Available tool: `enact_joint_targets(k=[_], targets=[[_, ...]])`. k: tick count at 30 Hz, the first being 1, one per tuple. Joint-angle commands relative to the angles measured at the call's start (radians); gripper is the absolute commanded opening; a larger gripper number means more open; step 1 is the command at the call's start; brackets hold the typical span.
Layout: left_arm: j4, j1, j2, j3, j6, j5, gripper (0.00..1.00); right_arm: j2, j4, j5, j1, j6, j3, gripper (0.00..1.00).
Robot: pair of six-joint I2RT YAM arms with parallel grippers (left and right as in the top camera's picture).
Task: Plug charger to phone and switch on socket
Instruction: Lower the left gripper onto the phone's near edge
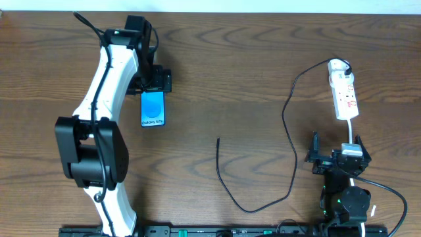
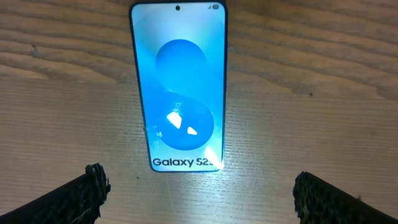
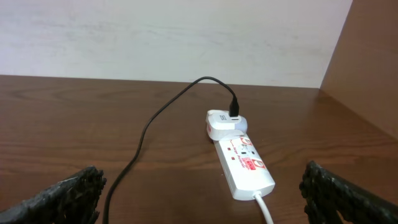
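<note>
The phone lies flat on the wooden table, its blue screen lit, and fills the upper part of the left wrist view. My left gripper hovers above the phone's far half, open and empty. The white socket lies at the far right, with a white adapter plugged into its far end. From it the black charger loops down the table to a free tip at the centre. My right gripper stands open a little short of the socket, holding nothing.
The socket's thick white cord runs back between my right fingers towards the arm base. A pale wall stands behind the table's far edge, and a wooden panel rises at the right.
</note>
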Motion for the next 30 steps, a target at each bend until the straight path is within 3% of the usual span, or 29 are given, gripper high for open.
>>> enact_joint_targets(k=[1, 30], targets=[[0.006, -0.003, 0.016, 0.02, -0.013, -0.013, 0.97, -0.007, -0.003, 0.011, 0.005, 0.012, -0.002, 0.99], [0.106, -0.002, 0.033, -0.058, -0.009, -0.044, 0.97, -0.007, -0.002, 0.011, 0.005, 0.012, -0.002, 0.99]])
